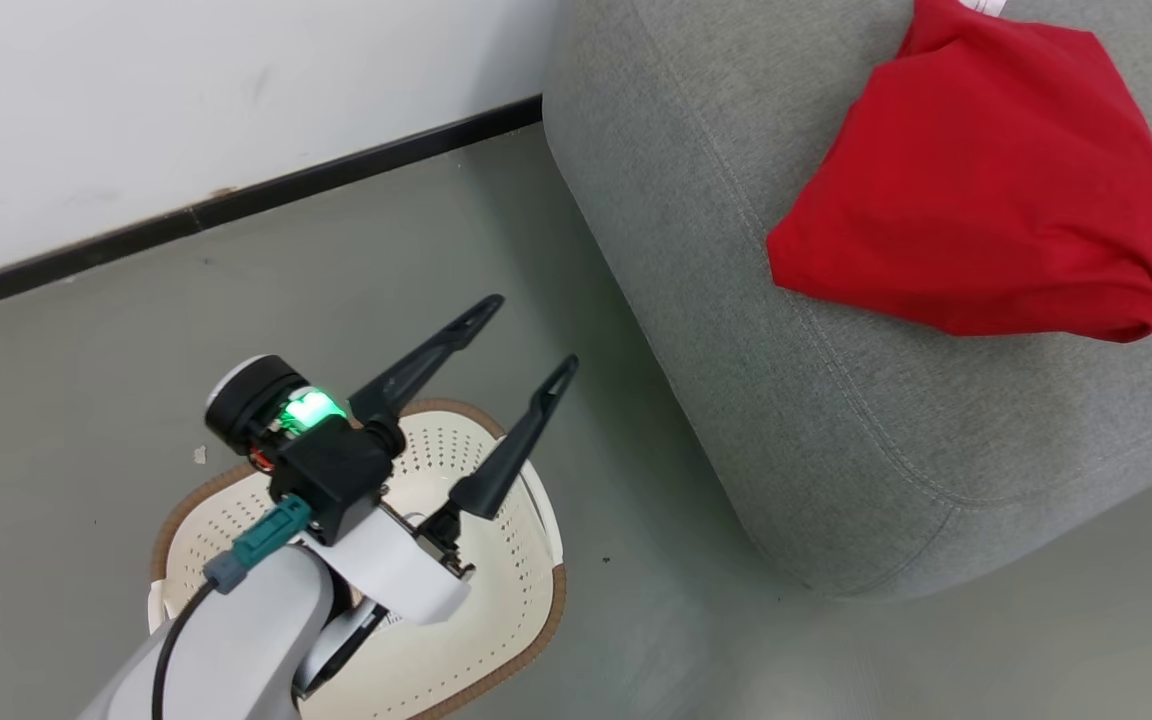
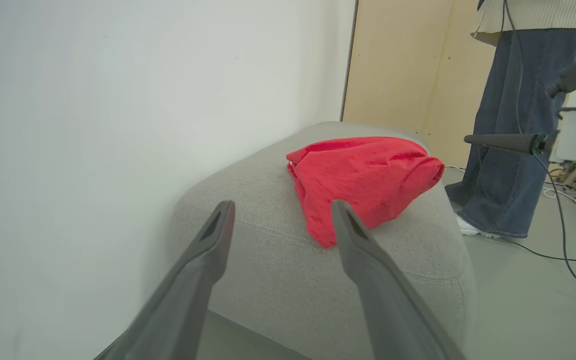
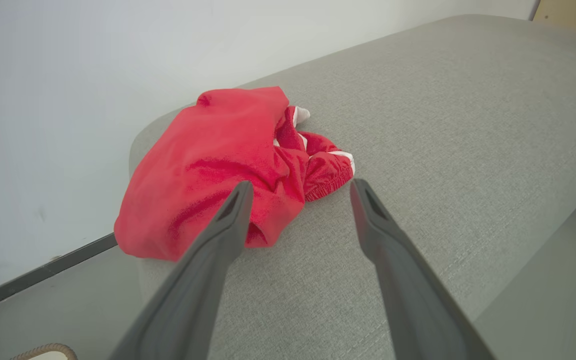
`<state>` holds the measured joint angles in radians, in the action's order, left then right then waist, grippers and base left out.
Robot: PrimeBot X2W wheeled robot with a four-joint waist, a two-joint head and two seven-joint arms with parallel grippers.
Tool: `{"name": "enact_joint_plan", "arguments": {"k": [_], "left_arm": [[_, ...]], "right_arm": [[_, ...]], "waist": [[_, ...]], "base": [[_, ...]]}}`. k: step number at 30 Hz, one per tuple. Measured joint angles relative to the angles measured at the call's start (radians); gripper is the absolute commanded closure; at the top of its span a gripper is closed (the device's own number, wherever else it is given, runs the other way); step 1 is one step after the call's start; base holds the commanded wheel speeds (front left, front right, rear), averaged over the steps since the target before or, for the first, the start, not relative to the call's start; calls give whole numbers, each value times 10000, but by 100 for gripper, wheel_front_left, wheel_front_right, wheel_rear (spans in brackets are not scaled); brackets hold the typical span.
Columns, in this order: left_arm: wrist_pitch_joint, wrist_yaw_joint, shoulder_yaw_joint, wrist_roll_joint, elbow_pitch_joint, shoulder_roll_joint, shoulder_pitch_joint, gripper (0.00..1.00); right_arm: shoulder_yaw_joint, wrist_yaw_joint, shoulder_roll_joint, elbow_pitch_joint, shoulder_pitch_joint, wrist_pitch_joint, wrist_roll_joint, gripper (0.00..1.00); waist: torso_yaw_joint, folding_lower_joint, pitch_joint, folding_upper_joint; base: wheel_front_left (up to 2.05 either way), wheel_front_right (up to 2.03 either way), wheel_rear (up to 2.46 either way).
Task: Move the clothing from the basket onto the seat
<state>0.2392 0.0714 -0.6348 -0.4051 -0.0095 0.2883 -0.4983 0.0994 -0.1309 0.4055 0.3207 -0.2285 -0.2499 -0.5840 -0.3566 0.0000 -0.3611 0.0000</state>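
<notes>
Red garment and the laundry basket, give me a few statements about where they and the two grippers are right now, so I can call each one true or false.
1. The red fabric garment lies crumpled on the grey woven-fabric seat. True.
2. The left gripper is shut on the garment. False: it is open and empty, and in the head view it shows over the cream-white perforated plastic basket.
3. The basket stands on the seat. False: it stands on the floor beside the seat.
4. The right gripper is open and holds nothing, its fingers apart near the garment. True.
</notes>
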Motion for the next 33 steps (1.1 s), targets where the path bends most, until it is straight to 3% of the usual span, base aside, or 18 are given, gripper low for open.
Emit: {"name": "enact_joint_plan", "arguments": {"k": [6,19,33], "left_arm": [[63,-357,579,-295,301,67,453,0],[94,-1049,1586,-637,650,-36,1546,0],[102,-1762,3014,-828,573,-368,2586,0]], "right_arm": [[27,0,33,-750,-14,-8,307,0],[-1513,0,-25,-984,-592,-8,851,0],[-2472,0,-802,-1083,-1292,-8,1848,0]], "waist": [[-66,0,400,0],[403,0,1103,0],[1432,0,1789,0]], "base": [[0,0,0],[0,0,0],[0,0,0]]}}
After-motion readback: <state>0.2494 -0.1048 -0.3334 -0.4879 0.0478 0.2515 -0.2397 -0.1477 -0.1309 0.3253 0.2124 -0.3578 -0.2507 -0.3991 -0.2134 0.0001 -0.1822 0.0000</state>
